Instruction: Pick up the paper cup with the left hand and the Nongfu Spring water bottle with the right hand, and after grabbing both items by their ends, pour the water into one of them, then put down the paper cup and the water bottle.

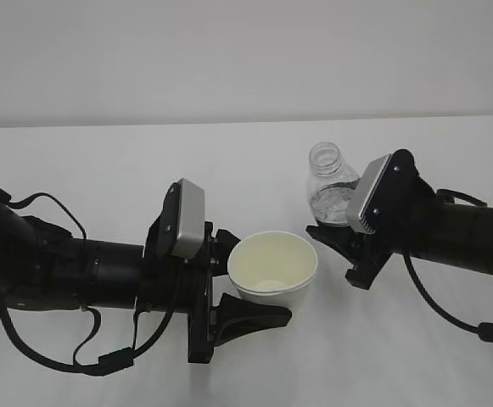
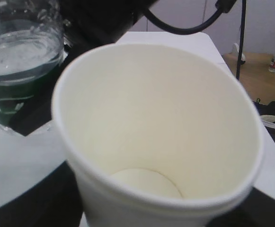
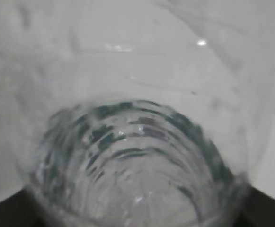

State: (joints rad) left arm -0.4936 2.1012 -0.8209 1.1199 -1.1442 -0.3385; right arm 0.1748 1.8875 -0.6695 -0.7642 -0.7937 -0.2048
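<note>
My left hand (image 1: pixel 250 297) clasps the paper cup (image 1: pixel 272 267), smooth, tapered, rolled-rimmed, cream inside, tipped slightly toward me between its black fingers. My right hand (image 1: pixel 338 233) grips the Nongfu Spring water bottle (image 1: pixel 330 191), clear ribbed plastic, uncapped, water (image 2: pixel 19 54) inside; its dark green label (image 2: pixel 7 99) shows no readable writing. Both are over a white table (image 1: pixel 102 170), bottle just beside the cup's far right.

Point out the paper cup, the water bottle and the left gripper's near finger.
paper cup (image 1: pixel 273 263), exterior view, on its cream inner wall.
water bottle (image 1: pixel 329 188), exterior view, on the clear shoulder below the open neck.
left gripper's fingers (image 1: pixel 250 319), exterior view, on the near black finger beside the cup.
</note>
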